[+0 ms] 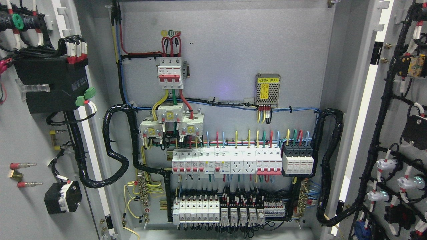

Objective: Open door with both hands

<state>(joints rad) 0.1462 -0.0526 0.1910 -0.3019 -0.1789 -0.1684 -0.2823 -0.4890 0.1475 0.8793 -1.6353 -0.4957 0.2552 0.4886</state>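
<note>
We have a single head view, looking straight ahead and level into an open electrical cabinet, close enough that its grey back panel fills the middle of the picture and its top and bottom edges are cut off. At the picture's left we see the inner face of the left door swung wide, and at the right the inner face of the right door, both cropped by the frame. With no second view, we find no overlap to report, and the rows of breakers sit slightly below centre
</note>
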